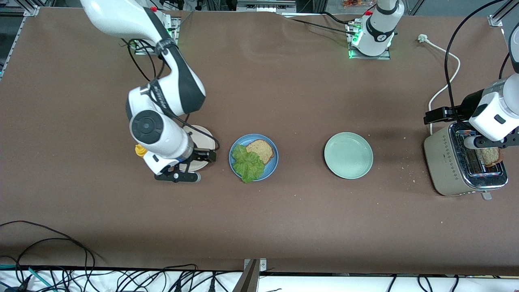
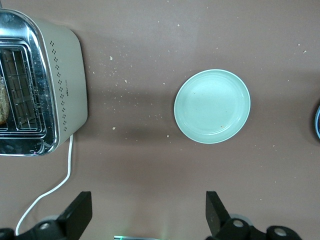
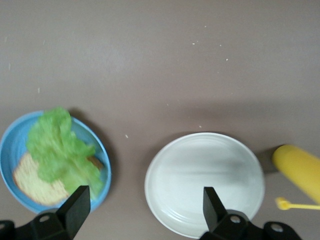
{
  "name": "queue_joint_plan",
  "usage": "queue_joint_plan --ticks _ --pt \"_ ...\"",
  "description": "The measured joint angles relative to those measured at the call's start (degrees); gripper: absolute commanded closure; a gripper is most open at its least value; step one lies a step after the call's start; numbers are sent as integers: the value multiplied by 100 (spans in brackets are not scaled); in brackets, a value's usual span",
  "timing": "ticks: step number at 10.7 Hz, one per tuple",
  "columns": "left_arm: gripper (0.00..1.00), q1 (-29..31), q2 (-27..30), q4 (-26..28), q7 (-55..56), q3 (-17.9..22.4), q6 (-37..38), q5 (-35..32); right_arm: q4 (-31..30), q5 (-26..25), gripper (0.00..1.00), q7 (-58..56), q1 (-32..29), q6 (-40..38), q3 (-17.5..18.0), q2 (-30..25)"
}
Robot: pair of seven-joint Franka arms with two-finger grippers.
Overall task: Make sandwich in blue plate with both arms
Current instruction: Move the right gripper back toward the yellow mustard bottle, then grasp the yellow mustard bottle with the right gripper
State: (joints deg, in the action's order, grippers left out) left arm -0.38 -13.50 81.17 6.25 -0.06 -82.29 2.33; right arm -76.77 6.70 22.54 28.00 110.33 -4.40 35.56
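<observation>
The blue plate point(image 1: 234, 153) holds one slice of toast point(image 1: 261, 150) with a ruffled green lettuce leaf point(image 1: 247, 164) partly over it; the right wrist view shows the plate point(image 3: 10, 145), leaf point(image 3: 57, 150) and toast point(image 3: 32, 185) too. A second toast slice point(image 1: 490, 156) stands in the toaster point(image 1: 446, 166). My right gripper point(image 1: 177, 177) hangs open and empty over the beige plate point(image 1: 202, 136), beside the blue plate; it also shows in the right wrist view point(image 3: 145, 210). My left gripper point(image 1: 492, 142) is open and empty above the toaster, and shows in the left wrist view point(image 2: 145, 217).
An empty pale green plate point(image 1: 348, 155) lies between the blue plate and the toaster point(image 2: 62, 90). A yellow object point(image 1: 140, 150) sits beside the beige plate point(image 3: 205, 182). The toaster's white cord point(image 1: 444, 81) runs toward the left arm's base. Crumbs lie near the toaster.
</observation>
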Motion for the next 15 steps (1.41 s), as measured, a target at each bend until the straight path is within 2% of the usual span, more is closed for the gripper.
queue_joint_plan --ticks 3,6,10,13,15 --pt "0 0 0 0 0 1 0 0 -784 -1 0 -2174 -579 -150 67 -746" --pt "0 1 0 0 0 2 0 0 -1006 -1 0 -4311 -1244 -638 75 -1144" --pt "0 6 0 0 0 4 0 -2 -1075 78 0 -6918 -1919 -780 97 -1207" --pt "0 17 0 0 0 8 0 -4 -1218 675 0 -8511 -2441 -797 107 -1124" --pt "0 8 0 0 0 -1 0 -4 -1291 1147 0 -9671 -2863 -797 112 -874"
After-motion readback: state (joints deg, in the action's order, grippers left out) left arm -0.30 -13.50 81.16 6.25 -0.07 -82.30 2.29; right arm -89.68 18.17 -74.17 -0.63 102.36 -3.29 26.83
